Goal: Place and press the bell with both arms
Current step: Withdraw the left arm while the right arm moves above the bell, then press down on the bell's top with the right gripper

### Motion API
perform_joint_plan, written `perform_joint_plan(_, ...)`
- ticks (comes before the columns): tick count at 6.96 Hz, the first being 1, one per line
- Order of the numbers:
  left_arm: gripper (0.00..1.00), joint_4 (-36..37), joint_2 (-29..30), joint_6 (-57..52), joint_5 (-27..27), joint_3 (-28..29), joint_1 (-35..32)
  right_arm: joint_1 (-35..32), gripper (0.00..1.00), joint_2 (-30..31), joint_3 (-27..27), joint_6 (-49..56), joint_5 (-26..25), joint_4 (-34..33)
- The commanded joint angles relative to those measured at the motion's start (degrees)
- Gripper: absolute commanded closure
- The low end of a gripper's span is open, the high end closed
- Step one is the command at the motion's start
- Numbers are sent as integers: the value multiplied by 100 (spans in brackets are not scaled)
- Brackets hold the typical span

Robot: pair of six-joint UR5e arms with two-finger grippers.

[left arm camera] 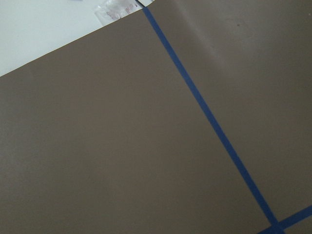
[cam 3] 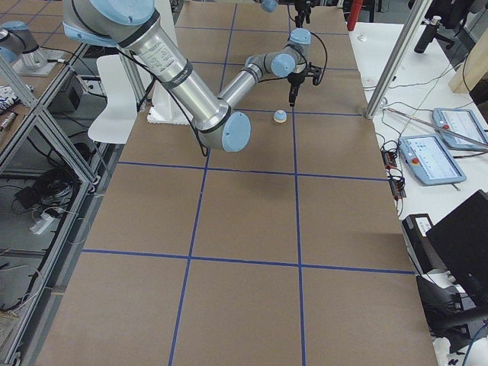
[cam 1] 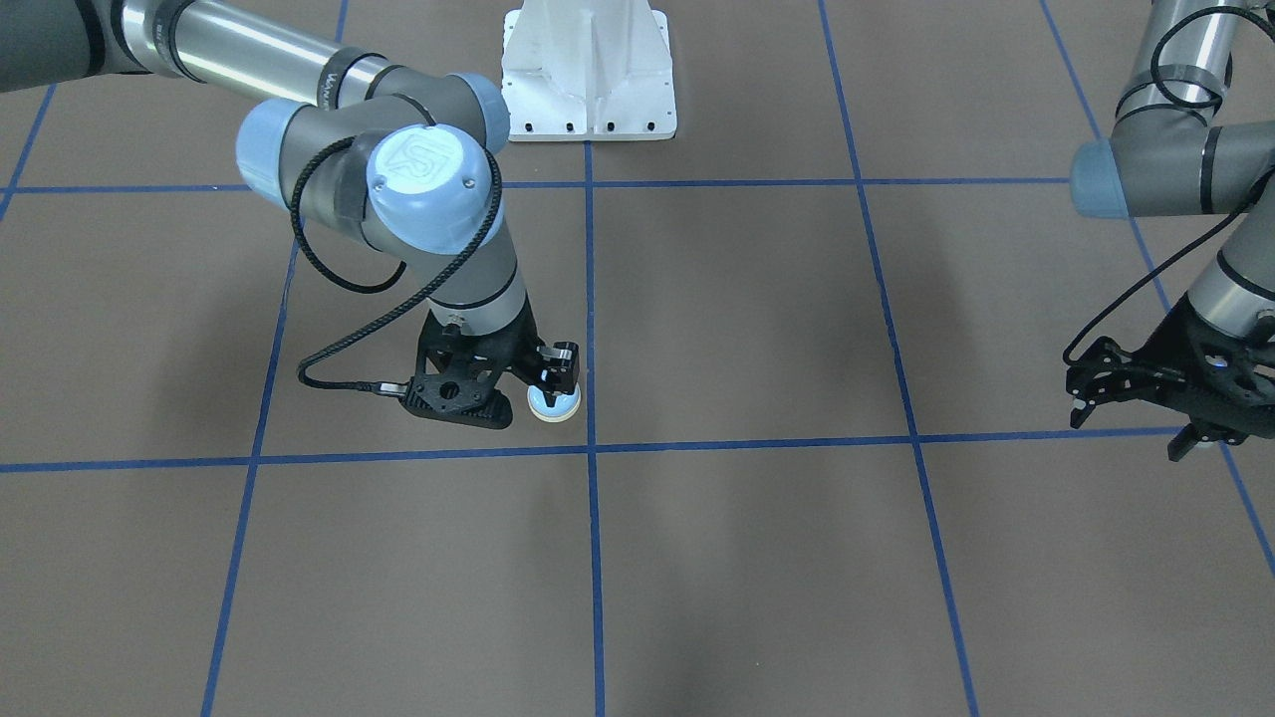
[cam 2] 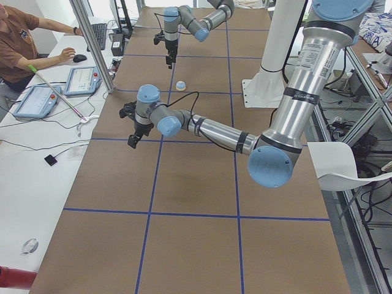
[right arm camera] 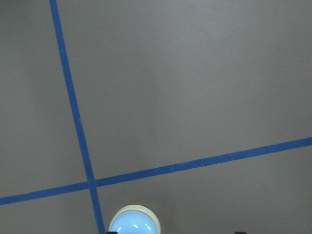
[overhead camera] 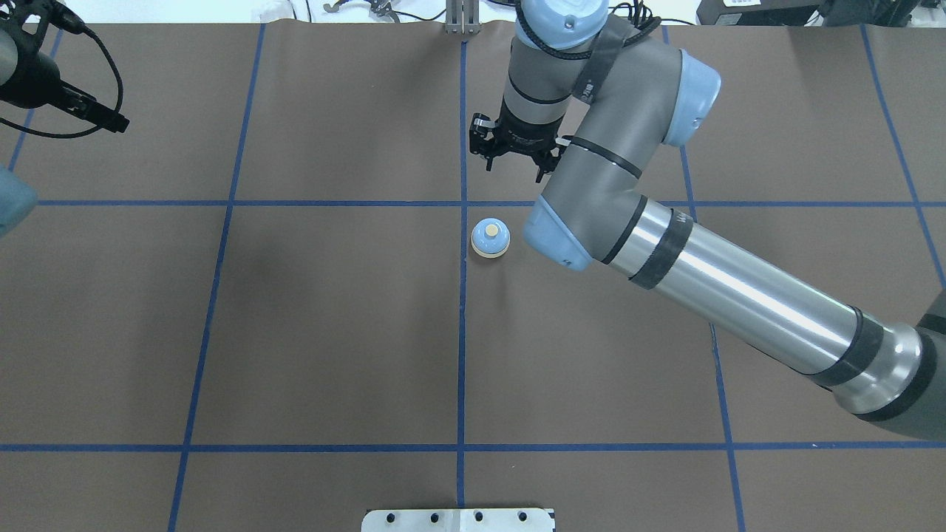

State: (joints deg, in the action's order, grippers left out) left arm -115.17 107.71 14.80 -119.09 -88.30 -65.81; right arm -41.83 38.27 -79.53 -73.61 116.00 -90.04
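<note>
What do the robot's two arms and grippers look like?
The right arm and left arm are grey jointed tubes with shiny silver sections, light-blue round joint caps, black bands and braided black cables. The right gripper and left gripper are black, skeletal and two-fingered.

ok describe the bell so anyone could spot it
On the brown blue-taped table, find the central tape line in the overhead view. Just right of it sits a small light-blue dome bell with cream rim and button, the only loose object there.
</note>
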Motion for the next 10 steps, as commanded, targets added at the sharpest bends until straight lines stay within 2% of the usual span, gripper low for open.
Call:
perform_joint_plan(1,0,3,-4,-21,-1,15,-11,166,100,-127,236,-74,-51,65)
perform_joint_plan(10,0,-6,-4,-13,26,24,33,474,100,-83,851,-22,-95,434)
